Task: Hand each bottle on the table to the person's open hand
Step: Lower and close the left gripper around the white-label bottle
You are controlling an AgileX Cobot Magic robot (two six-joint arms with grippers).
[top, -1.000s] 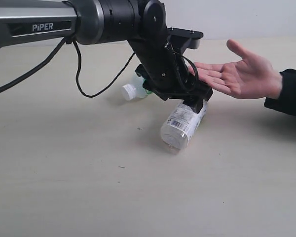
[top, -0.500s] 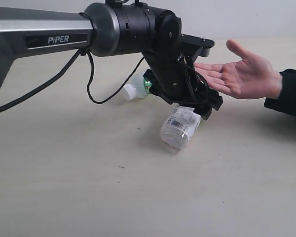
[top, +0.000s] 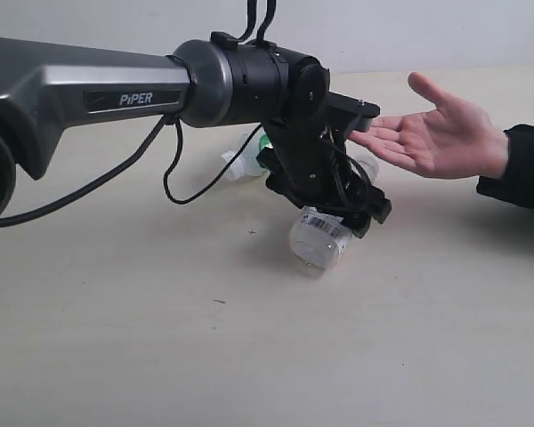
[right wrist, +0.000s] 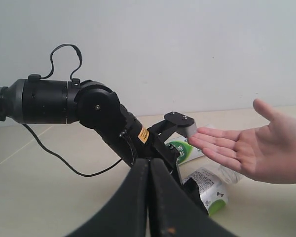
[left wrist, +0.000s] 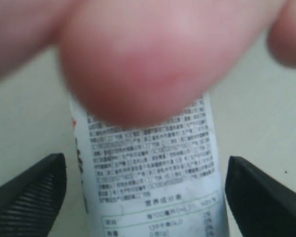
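The white-label bottle (top: 321, 240) is lying on its side on the table (top: 160, 338), roughly mid-scene, clear base pointing toward the exterior camera. The left gripper (left wrist: 144, 157) is down over it with the jaws spread wide, one on each side. From the left wrist view there's bare table showing between each jaw and the bottle, so nothing's actually pinching it. Label text is readable there, tiny print and a nutrition table.

The person's hand (top: 436, 133) is open, palm up, just beyond the gripper on the right and above the table. In the left wrist view its fingers are a pink blur covering the bottle's far end.

Behind the left arm there's a green-label bottle (right wrist: 184, 149), also on its side on the table, mostly hidden from the exterior camera.

The right gripper (right wrist: 149, 197) has its fingers pressed together with nothing between them, and it's well back from the action, facing the left arm and the hand.
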